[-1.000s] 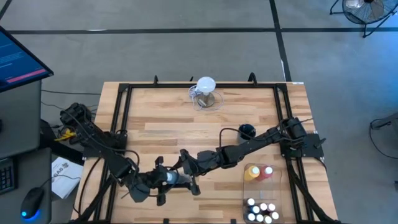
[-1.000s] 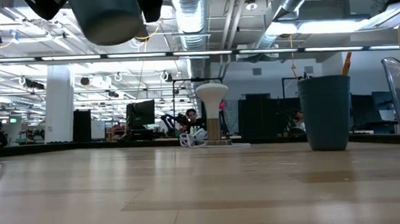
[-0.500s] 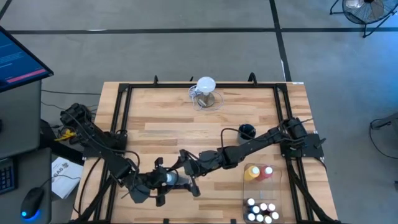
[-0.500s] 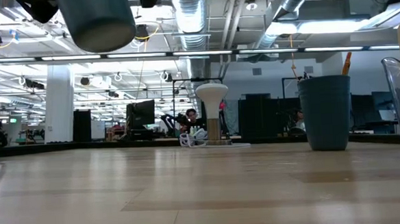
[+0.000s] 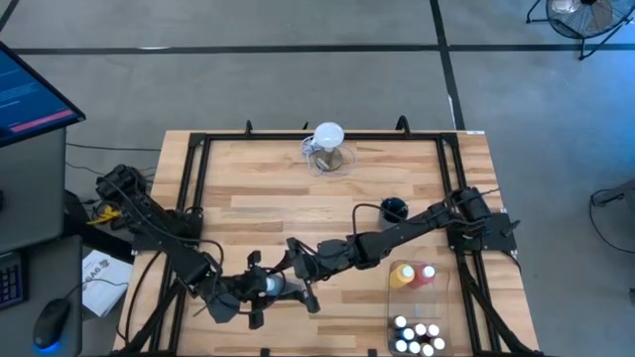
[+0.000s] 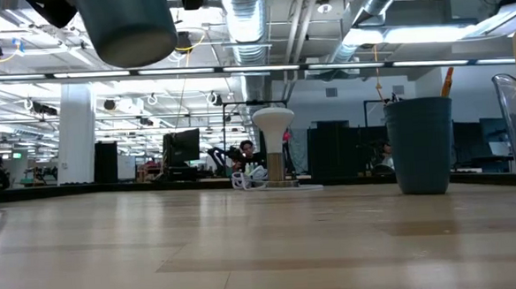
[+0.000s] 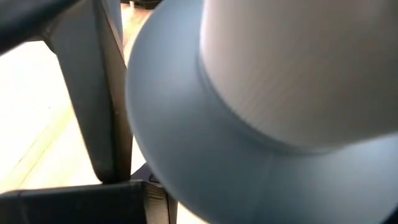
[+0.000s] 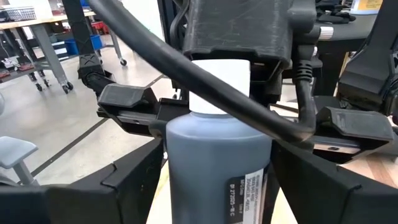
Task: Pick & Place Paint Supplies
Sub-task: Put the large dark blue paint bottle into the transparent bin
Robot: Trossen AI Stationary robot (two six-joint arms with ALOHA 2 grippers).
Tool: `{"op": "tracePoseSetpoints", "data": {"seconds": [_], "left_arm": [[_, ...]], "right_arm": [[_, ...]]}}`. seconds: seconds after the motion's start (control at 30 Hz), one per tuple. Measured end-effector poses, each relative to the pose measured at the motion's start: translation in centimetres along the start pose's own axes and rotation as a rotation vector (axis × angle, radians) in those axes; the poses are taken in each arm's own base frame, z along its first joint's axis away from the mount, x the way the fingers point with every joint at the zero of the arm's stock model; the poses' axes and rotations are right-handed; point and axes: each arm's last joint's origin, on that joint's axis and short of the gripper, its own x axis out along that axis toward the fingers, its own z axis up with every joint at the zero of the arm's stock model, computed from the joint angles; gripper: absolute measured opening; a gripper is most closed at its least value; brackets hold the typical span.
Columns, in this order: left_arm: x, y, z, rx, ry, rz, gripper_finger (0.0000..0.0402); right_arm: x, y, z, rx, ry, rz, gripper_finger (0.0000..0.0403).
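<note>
A dark grey-blue paint bottle (image 5: 277, 285) with a white cap (image 8: 217, 84) hangs high over the table's near middle, its base (image 6: 128, 27) lower than its cap. My left gripper (image 5: 260, 288) is shut on its cap end. From the right, my right gripper (image 5: 301, 275) stands open, with one finger on each side of the bottle's body (image 8: 217, 168). Whether those fingers touch the body, I cannot tell. Yellow (image 5: 402, 275) and red (image 5: 427, 274) squeeze bottles and several small white-capped bottles (image 5: 417, 337) stand in a clear tray at the near right. My left gripper holds the bottle at its cap end, coming from the table's left and slanting slightly down. One finger (image 7: 99, 93) runs beside the bottle's shoulder (image 7: 186, 137). The bottle itself hides the exact place of contact. The bottle hangs clear of the table, tilted, base away from the gripper.
A lamp with a white round top (image 5: 327, 149) stands at the far middle. A dark cup (image 5: 394, 209) stands right of centre, with brush handles showing above its rim (image 6: 418, 101). Black frame rails (image 5: 193, 178) run along the table's sides.
The bottle's base has swung slightly toward the table's left. Both arms have stayed where they were.
</note>
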Motion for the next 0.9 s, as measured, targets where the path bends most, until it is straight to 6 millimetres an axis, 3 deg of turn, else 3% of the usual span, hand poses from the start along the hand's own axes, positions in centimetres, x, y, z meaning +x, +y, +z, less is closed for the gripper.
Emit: {"op": "tracePoseSetpoints", "data": {"seconds": [0.9], "left_arm": [[0.12, 0.04, 0.23, 0.011, -0.019, 0.003, 0.0118]], "right_arm": [[-0.03, -0.7, -0.37, 0.041, 0.043, -0.02, 0.0295]]}}
